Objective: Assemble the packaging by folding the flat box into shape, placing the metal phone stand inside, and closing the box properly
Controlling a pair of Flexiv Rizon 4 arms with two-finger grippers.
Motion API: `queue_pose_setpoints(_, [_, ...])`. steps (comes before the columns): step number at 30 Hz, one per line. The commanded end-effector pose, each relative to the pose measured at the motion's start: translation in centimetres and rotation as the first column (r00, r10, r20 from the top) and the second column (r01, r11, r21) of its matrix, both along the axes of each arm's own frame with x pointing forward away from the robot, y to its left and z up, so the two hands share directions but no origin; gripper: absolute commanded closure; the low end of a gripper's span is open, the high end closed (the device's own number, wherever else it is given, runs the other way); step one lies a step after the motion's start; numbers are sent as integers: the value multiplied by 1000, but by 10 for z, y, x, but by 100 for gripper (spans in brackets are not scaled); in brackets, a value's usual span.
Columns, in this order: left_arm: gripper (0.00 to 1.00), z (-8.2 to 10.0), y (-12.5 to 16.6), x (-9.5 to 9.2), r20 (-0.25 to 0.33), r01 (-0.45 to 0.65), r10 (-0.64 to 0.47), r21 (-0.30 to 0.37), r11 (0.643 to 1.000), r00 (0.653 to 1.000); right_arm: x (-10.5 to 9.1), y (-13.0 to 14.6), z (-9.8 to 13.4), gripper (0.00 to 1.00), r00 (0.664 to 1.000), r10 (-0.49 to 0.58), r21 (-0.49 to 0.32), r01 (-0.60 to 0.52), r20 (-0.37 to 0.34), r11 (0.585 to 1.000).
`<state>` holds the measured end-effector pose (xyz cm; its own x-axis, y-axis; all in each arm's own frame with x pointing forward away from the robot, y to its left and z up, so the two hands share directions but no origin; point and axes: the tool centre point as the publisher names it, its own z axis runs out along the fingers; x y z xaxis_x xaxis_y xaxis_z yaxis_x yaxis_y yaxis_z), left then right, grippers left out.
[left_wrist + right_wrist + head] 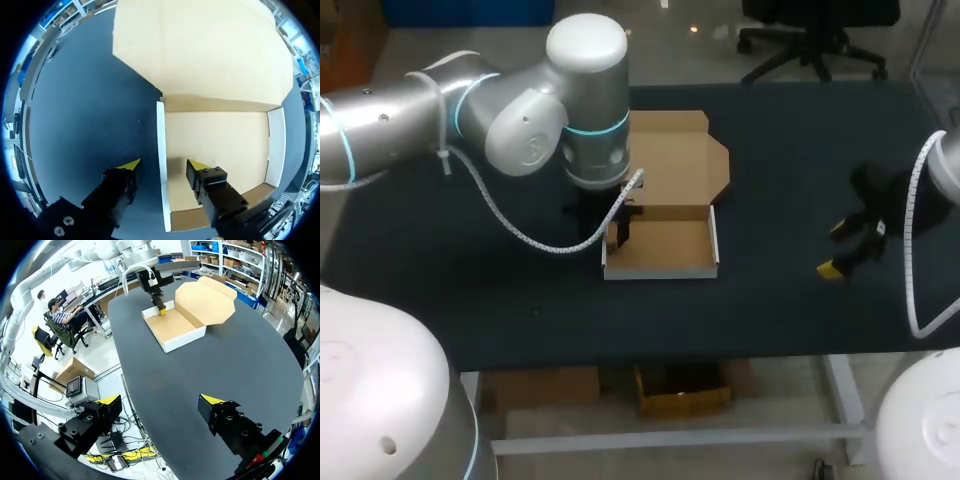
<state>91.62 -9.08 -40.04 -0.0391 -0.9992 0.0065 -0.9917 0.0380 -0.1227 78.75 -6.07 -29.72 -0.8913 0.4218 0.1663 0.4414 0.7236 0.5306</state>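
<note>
Left gripper (162, 167): fingers spread, straddling the side wall (161, 145) of the box (660, 271), one tip inside, one outside over the table (90, 110). Neither tip clearly touches the wall, so nothing is gripped. The box sits mid-table with its walls up and its lid (670, 160) lying flat open behind. Right gripper (835, 248): fingers apart and empty, well away to the right. Judgement: the folding step is nearly done (stand not in view anywhere). The next move calls for opening the left gripper and drawing it away from the box, then fetching the stand.

One box (665, 245), two end effectors (165, 165) (161, 400)
</note>
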Motion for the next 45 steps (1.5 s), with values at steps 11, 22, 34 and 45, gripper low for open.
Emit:
queue_pose_setpoints(11, [0, 42, 21, -30, 135, 251, -218, -332, 909, 967, 1, -5, 6, 0, 1000, 0, 22, 0, 3, 1000])
queue_pose_setpoints(22, [0, 77, 46, -62, 270, 462, -379, -401, 791, 885, 2, -8, 7, 0, 1000, -3, 46, 3, -3, 999])
queue_pose_setpoints(34, [0, 103, 75, -99, 404, 631, -501, -320, 706, 766, -1, -9, 11, 0, 1000, -3, 56, 3, 3, 998])
queue_pose_setpoints(45, [0, 121, 93, -127, 461, 663, -513, -260, 701, 724, -7, -12, 16, 0, 1000, -2, 84, 2, 7, 996])
